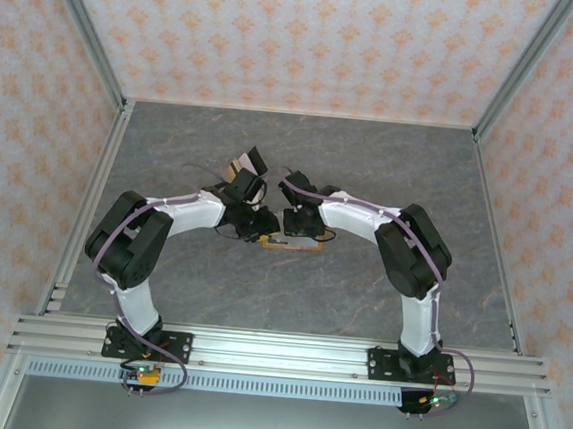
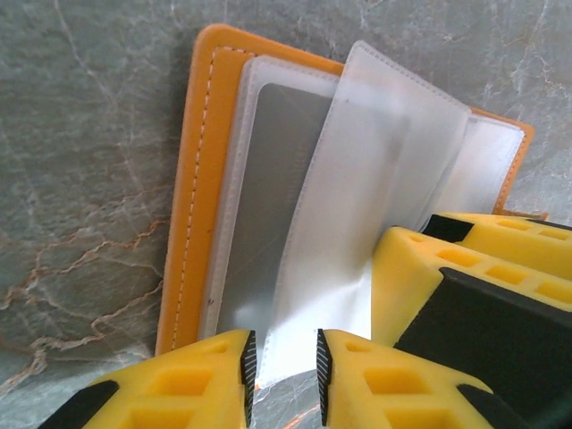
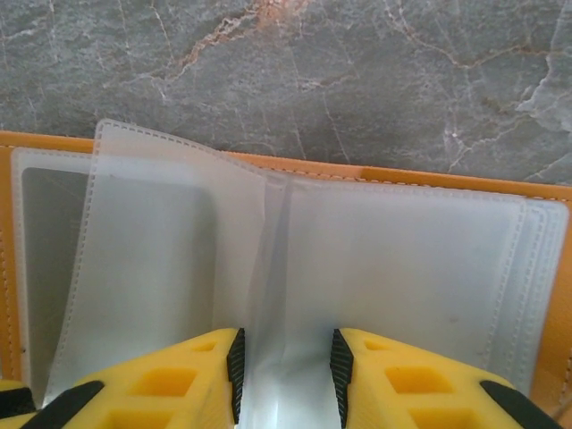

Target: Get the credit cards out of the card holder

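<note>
The left gripper (image 2: 281, 362) and right gripper (image 3: 286, 371), jaws narrowly parted, straddle clear plastic sleeves (image 3: 402, 259) of the flat orange rectangular card holder (image 2: 192, 179). Pinching sleeve instead of the thin whitish-silver card (image 2: 268, 188) could lift everything.

from above, the card holder (image 1: 304, 244) is mostly covered by the left gripper (image 1: 263, 222) and right gripper (image 1: 293, 220), its inside too small to tell. in the left wrist view a lifted plastic sleeve (image 2: 366, 179) hides part of a grey card (image 2: 268, 197), itself blurred under frosted plastic. the holder's near edge lies behind the fingers (image 2: 179, 384); whether either gripper pinches a sleeve is unclear.
</note>
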You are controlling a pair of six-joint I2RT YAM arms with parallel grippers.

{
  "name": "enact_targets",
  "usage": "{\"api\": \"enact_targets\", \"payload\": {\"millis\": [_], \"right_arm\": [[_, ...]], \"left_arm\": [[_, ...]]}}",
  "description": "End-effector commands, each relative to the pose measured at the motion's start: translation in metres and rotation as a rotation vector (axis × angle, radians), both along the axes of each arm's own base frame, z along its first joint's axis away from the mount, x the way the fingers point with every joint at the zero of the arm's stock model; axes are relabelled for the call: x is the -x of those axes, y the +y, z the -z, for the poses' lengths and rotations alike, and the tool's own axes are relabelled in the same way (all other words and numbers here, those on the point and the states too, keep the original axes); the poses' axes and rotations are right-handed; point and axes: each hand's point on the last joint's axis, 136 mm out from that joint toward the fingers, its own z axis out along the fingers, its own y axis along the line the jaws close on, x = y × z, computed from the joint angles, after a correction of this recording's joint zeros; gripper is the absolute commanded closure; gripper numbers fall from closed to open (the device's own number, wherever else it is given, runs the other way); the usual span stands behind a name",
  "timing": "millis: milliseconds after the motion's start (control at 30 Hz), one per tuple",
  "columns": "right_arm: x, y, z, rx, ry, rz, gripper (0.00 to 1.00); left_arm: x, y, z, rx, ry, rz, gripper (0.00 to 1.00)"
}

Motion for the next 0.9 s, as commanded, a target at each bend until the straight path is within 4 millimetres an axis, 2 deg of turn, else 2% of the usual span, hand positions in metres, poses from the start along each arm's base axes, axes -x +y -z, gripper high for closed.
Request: {"api": "enact_targets", "payload": {"millis": [0,500,700,867], "right_arm": [[0.014,-0.011,0.024,0.029,0.072,0.019,0.66],[0.011,-0.006,0.014,-0.025,0.064,0.029,0.66],[0.004,0.000,-0.004,-0.097,0.047,0.037,0.66],[-0.001,0.006,-0.026,-0.201,0.028,0.056,0.66]], "left_arm": [[-0.004,-0.006,0.000,0.007,0.001,0.001,0.74],[-0.003,-0.008,0.006,0.008,0.023,0.009,0.73],[-0.005,-0.009,0.002,0.013,0.012,0.007,0.72],[-0.007,-0.013,0.001,0.032,0.000,0.009,0.72]]}}
